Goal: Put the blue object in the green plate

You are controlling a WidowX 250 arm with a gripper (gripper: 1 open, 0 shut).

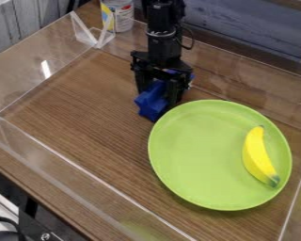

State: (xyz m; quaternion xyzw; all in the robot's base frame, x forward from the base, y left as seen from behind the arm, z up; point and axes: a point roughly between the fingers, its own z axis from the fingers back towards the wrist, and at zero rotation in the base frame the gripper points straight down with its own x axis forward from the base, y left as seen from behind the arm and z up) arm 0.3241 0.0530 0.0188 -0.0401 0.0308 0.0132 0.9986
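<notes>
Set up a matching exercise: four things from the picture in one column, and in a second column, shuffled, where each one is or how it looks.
1. blue object
2. green plate
3. banana
4. can

A. yellow, lying on the plate
B. at the gripper, off the plate
C. far edge of the table
D. round, with the banana on it

1-B, 2-D, 3-A, 4-C

A brown wooden desk [68,111] meets a grey wall [256,21] at the back; pale daylight, perhaps, glints along its left edge.
</notes>
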